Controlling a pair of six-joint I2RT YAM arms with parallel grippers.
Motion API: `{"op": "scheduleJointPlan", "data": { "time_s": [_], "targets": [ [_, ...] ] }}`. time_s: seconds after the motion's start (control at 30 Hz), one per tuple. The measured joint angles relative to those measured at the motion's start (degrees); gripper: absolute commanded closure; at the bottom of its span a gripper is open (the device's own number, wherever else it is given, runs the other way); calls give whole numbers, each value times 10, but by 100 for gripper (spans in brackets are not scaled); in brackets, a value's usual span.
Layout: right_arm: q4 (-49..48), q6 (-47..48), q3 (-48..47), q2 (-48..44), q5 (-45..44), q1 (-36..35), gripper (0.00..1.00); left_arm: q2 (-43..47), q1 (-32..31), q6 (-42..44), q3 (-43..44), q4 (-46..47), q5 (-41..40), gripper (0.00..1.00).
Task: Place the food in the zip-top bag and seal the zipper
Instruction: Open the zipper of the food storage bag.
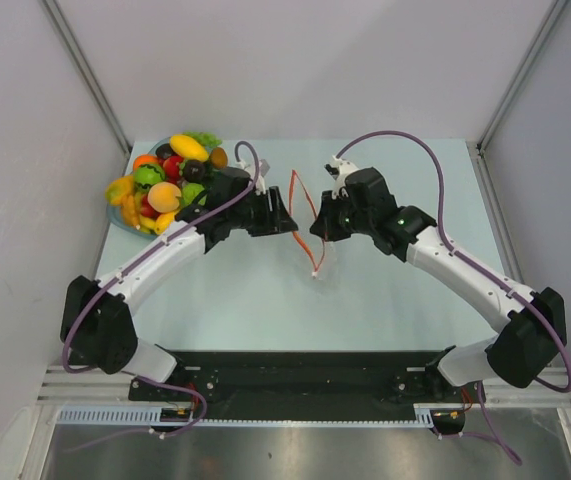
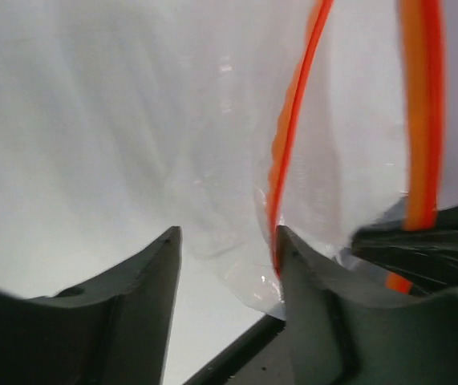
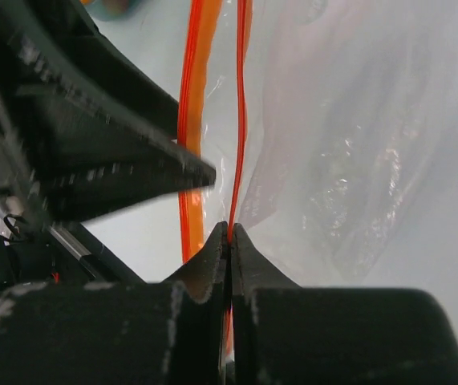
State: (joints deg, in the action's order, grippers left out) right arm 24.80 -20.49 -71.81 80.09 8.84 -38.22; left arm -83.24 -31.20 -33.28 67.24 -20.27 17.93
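The food (image 1: 165,178), glossy toy fruits and vegetables, is heaped at the table's far left. The clear zip-top bag (image 1: 305,240) hangs between my two grippers at mid-table, its mouth parted. My right gripper (image 1: 316,229) is shut on one strip of the red-orange zipper (image 3: 241,120), its tips (image 3: 230,230) pinching the thin edge. My left gripper (image 2: 224,241) stands open around the bag's other lip. That zipper strip (image 2: 286,144) lies against the inner edge of one finger (image 2: 293,257), with clear film (image 2: 212,144) in the gap. No food is in the bag.
A translucent bluish dish (image 1: 117,216) holds the food pile at the far left. White walls close in both sides and the back. The left arm's finger (image 3: 132,176) crosses the right wrist view close to the right jaws.
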Motion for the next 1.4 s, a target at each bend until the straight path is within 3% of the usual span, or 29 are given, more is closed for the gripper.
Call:
{"op": "scheduleJointPlan", "data": {
  "time_s": [0.03,0.07,0.17,0.23,0.53,0.83,0.9,0.93,1.03,1.2,1.3,1.4],
  "targets": [
    [0,0,0,0,0,-1,100,-3,9,-3,-2,-2,1,58],
    [0,0,0,0,0,-1,100,-5,15,-5,-3,-2,1,70],
    [0,1,0,0,-7,-1,100,-7,23,-4,-5,-5,2,93],
    [3,5,0,-1,-15,4,100,-7,22,2,-5,-8,4,100],
    [51,78,31,-69,-66,60,100,16,21,99,-8,-73,4,100],
    [85,103,89,-137,33,104,100,19,0,200,8,-122,36,100],
    [86,103,92,-136,57,94,87,10,-11,229,23,-155,37,100],
    [85,103,92,-134,66,88,66,9,-16,240,27,-170,37,100],
    [78,101,92,-122,77,75,42,10,-27,265,30,-206,39,100],
    [68,103,91,-95,68,72,42,19,-33,286,28,-240,48,100],
    [66,107,83,-84,59,66,49,22,-33,289,28,-244,52,100],
    [63,113,65,-77,54,53,46,22,-36,294,30,-253,59,100]
  ]
}}
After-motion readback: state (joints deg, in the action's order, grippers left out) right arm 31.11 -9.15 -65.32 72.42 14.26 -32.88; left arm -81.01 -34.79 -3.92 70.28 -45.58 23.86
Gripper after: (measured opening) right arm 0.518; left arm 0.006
